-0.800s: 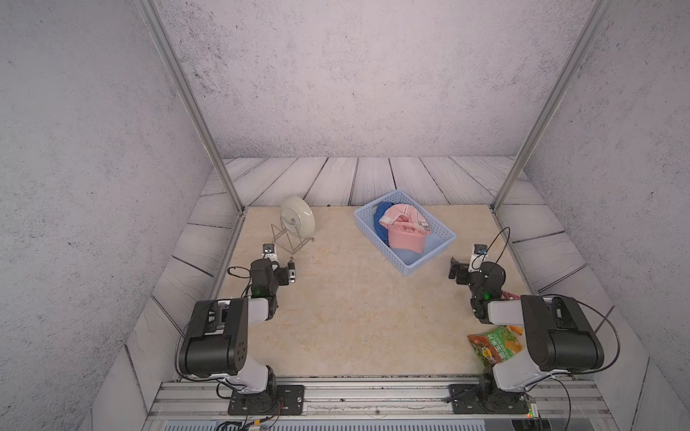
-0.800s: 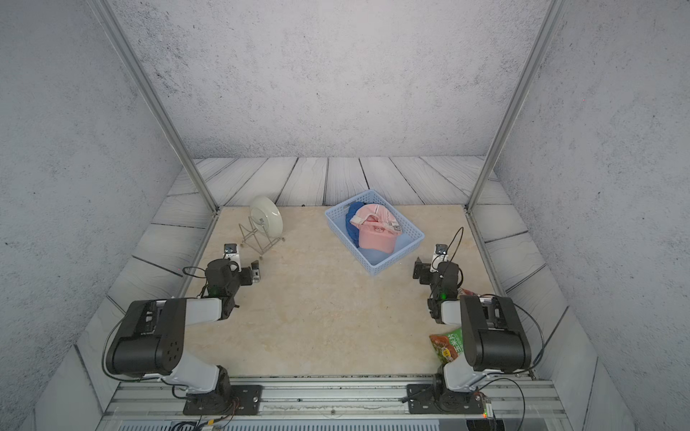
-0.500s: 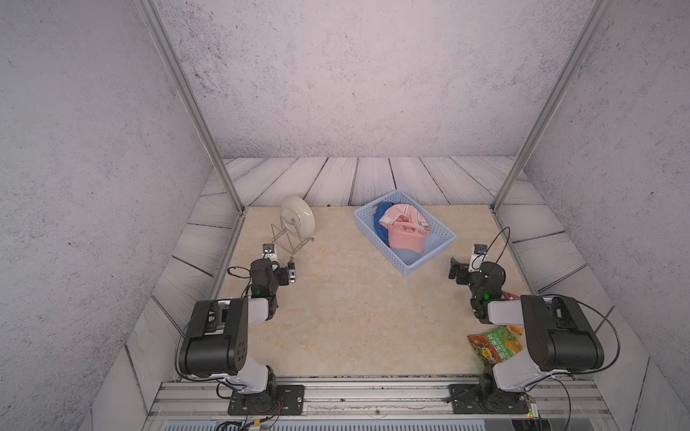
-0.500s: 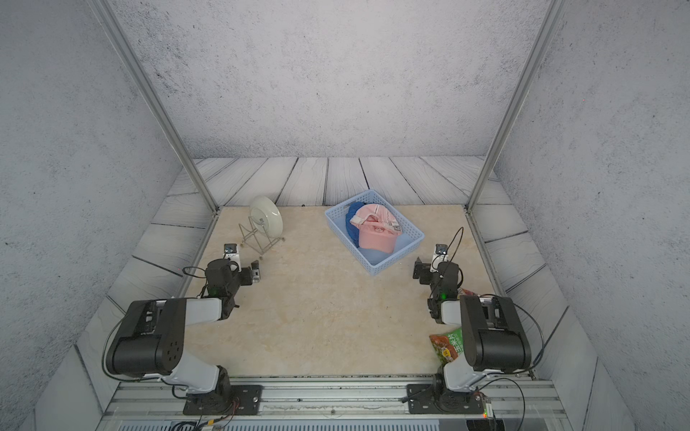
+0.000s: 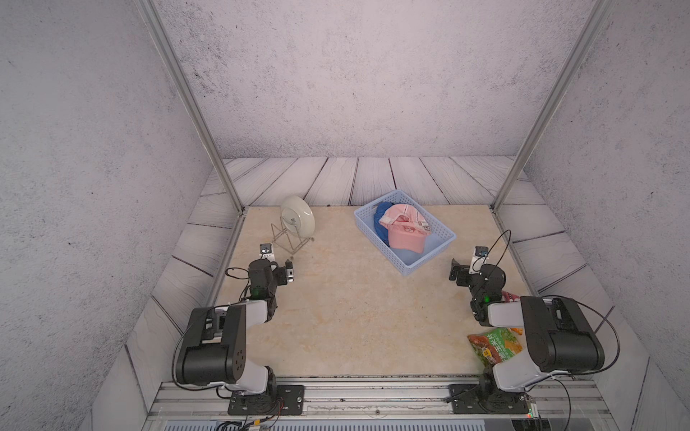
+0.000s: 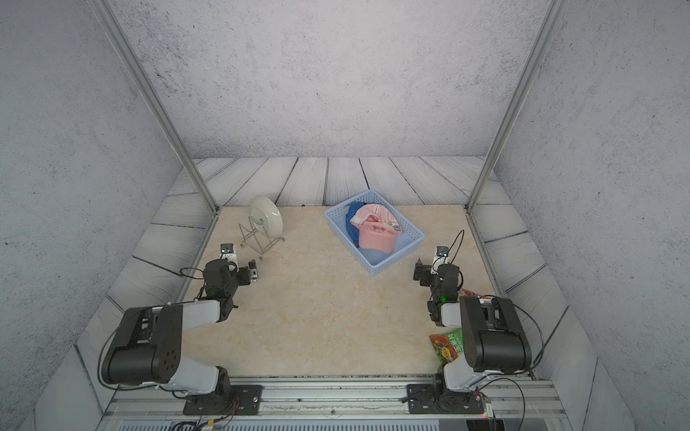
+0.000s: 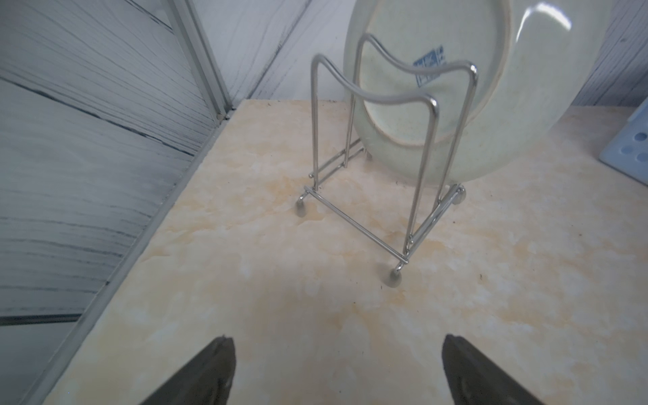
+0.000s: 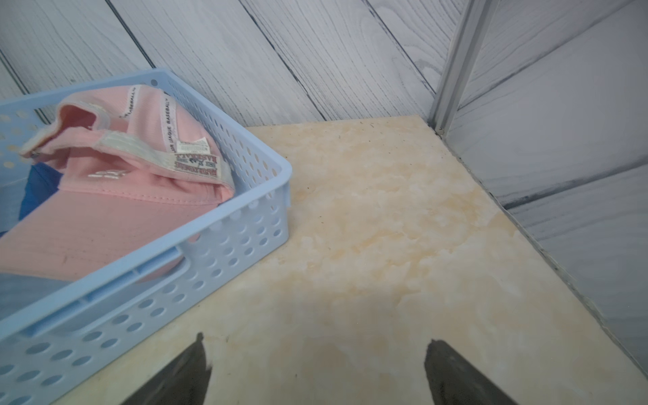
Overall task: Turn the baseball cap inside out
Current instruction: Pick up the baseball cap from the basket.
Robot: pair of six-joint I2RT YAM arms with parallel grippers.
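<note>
A pink baseball cap [image 5: 405,233] [image 6: 375,235] lies in a light blue perforated basket [image 5: 429,257] [image 6: 399,257] at the back middle of the table. The cap's lining, seam tapes and label face up in the right wrist view [image 8: 122,196], and its brim points toward the basket's near wall [image 8: 228,252]. A blue cloth item [image 5: 381,224] [image 8: 38,186] lies partly under it. My right gripper [image 5: 457,274] [image 6: 420,274] [image 8: 315,342] is open and empty, low over the table just right of the basket. My left gripper [image 5: 283,272] [image 6: 252,274] [image 7: 336,342] is open and empty at the left.
A pale plate [image 5: 297,220] [image 7: 491,105] leans in a wire rack [image 5: 287,242] [image 7: 378,168] just ahead of the left gripper. A green snack bag [image 5: 493,345] [image 6: 446,345] lies beside the right arm's base. Metal posts and grey walls close in both sides.
</note>
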